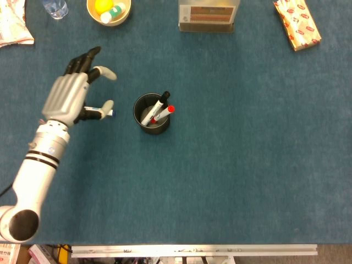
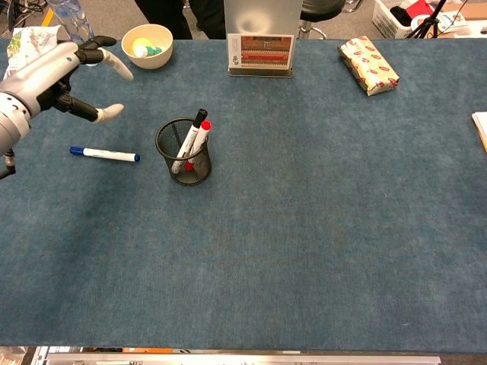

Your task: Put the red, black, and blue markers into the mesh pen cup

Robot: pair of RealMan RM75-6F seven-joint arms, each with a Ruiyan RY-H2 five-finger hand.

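The left robot hand is held above the counter at its left side, fingers spread and empty, back turned upward. The forearm is stretched toward the near-left edge.

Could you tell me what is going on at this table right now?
A robot is putting markers into the mesh pen cup. The black marker and red marker already stand in it. The blue marker lies flat on the table to the cup's left. The left hand hovers open above that marker, holding nothing. The right hand is out of sight.
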